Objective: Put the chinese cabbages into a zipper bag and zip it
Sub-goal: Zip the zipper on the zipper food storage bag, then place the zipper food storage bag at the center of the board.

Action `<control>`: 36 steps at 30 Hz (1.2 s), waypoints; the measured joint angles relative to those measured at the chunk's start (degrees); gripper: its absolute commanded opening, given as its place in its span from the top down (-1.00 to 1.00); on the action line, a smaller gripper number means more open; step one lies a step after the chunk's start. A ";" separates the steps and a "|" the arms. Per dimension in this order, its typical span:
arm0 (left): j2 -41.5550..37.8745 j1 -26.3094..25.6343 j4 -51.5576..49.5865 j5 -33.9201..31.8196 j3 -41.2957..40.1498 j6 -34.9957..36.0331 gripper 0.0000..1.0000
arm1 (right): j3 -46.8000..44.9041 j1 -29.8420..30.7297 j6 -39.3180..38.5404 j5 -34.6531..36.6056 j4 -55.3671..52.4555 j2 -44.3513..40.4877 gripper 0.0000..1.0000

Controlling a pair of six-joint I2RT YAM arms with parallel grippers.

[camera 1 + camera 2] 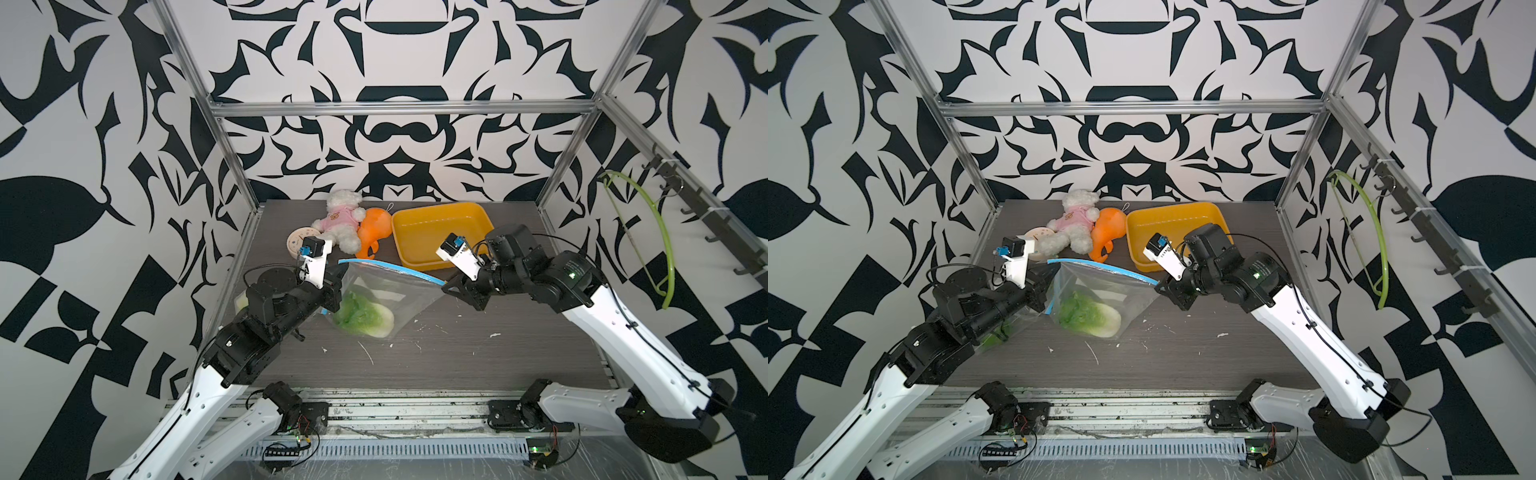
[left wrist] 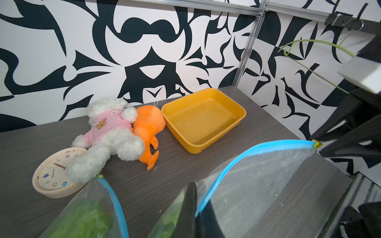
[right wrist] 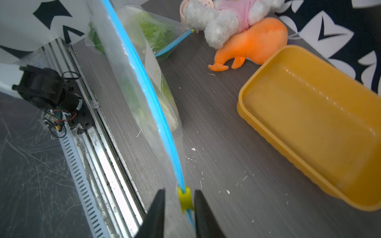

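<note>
Bag with cabbage hangs anchored: left hand clamps its strip; right hand, slightly parted, straddles slider, gripping nothing.

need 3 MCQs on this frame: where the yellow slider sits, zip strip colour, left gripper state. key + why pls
1. Where is the yellow slider of the held zipper bag?
A) between the right gripper's fingers
B) at the strip's far end
C) mid-strip

2. What colour is the zip strip?
A) red
B) blue
C) green

3. The left gripper is:
A) wide open
B) shut on the bag's edge
C) clear of the bag

Key:
1 A: the right wrist view shows the slider between the parted fingers.
2 B: it is blue in every view.
3 B: the left wrist view shows its fingers pinched on the bag's edge.
</note>
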 measured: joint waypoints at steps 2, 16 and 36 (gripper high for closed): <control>0.48 0.07 0.90 0.87 0.00 -0.07 1.00 | 1.09 -0.07 0.42 -0.92 -0.09 1.29 0.09; 2.05 0.07 2.23 3.15 0.00 -0.15 1.00 | 4.68 -0.13 0.81 -5.07 0.76 9.84 0.27; 4.79 0.11 2.73 -1.70 2.99 -0.24 1.00 | 2.97 3.02 10.97 -10.34 7.41 7.26 1.00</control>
